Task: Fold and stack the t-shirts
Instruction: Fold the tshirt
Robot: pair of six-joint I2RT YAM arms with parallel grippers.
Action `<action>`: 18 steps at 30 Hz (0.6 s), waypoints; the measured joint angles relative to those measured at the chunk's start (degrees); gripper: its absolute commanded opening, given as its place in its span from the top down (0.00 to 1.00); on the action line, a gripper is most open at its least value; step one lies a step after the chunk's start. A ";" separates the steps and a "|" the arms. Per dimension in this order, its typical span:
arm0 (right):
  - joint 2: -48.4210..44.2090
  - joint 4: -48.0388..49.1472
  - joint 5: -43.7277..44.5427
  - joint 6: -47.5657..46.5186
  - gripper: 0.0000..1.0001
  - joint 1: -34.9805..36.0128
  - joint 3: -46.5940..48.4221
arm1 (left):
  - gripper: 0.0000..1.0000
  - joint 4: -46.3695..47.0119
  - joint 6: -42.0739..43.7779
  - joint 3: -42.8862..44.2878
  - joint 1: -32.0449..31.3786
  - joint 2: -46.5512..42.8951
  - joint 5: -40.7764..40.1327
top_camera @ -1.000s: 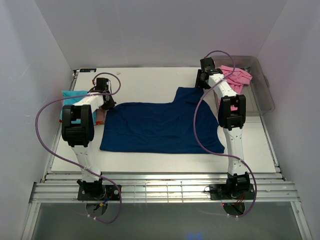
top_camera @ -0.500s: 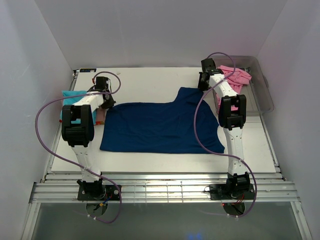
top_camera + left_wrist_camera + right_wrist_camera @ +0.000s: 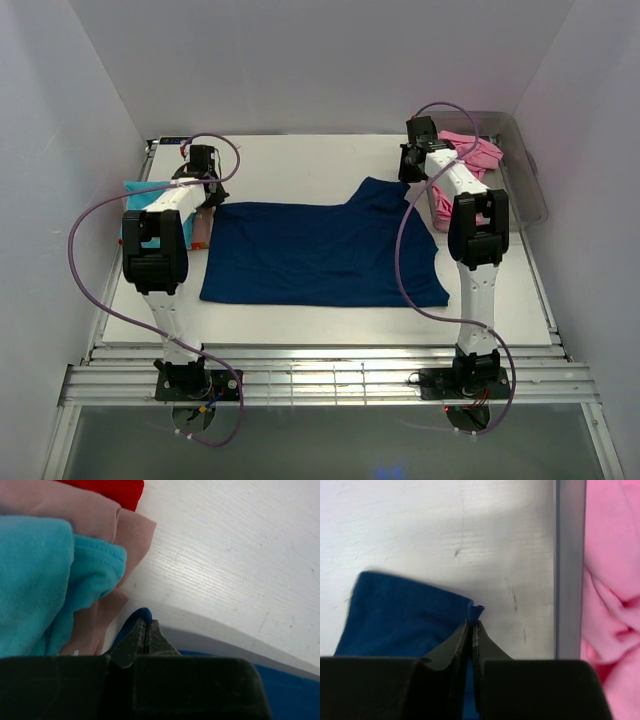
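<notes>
The navy blue t-shirt [image 3: 320,255] lies spread flat across the middle of the table. My left gripper [image 3: 208,196] is shut on its far left corner, and a fold of navy cloth [image 3: 136,616] pokes out past the tips [image 3: 146,622]. At the far right corner, the sleeve [image 3: 405,615], my right gripper [image 3: 405,173] is shut with a nub of cloth sticking up between the tips [image 3: 472,624]. A turquoise t-shirt [image 3: 145,190] [image 3: 40,580] lies folded at the left edge. The pink t-shirt [image 3: 470,155] [image 3: 612,580] sits in the tub.
The clear plastic tub [image 3: 528,195] stands at the far right, its wall [image 3: 568,555] just right of my right gripper. Under the turquoise shirt lie a pinkish-beige cloth [image 3: 127,532] and a red one [image 3: 112,487]. White walls enclose the table.
Both grippers have closed on the navy shirt's far corners. The left one has moved slightly toward the far side, drawing its corner along.
</notes>
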 measured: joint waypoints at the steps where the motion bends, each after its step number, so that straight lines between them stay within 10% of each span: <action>1: -1.90 0.17 -0.35 -0.20 0.92 0.20 -1.49 | 1.00 0.20 -0.02 -0.72 0.00 -0.31 0.02; 18: -32.28 0.09 -2.40 -1.38 0.92 7.13 -30.49 | 1.00 0.96 -1.18 -18.99 0.00 -16.55 -0.07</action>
